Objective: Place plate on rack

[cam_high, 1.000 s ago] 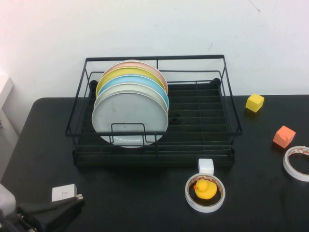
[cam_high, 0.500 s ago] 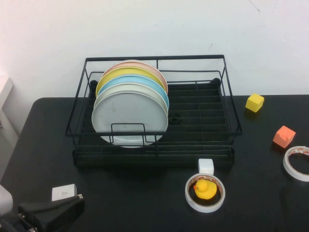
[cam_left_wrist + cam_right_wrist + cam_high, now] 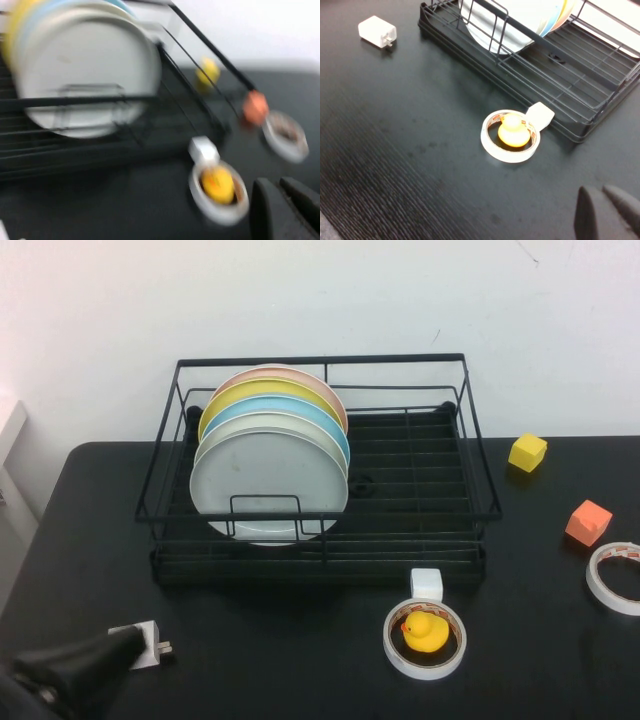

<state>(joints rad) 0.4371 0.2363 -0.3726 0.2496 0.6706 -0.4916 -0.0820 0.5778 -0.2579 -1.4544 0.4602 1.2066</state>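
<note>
A black table (image 3: pixel 300 660) stands against a white wall; the plate (image 3: pixel 268 486) stands upright at the front of the stack in the rack's (image 3: pixel 420 502) left half. The left gripper (image 3: pixel 75 672) hangs high above the table's near-left corner, fingers pressed together. Only its own wrist view shows the right gripper (image 3: pixel 607 212), also closed, above the table near a tape roll (image 3: pixel 510 136) ringing a yellow duck (image 3: pixel 513 131).

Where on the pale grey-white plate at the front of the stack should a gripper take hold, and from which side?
Grip the plate by its top rim, coming from above: it stands on edge in the rack, with railings in front. The left gripper is high above the table near the charger; the right gripper hangs over the table.
</note>
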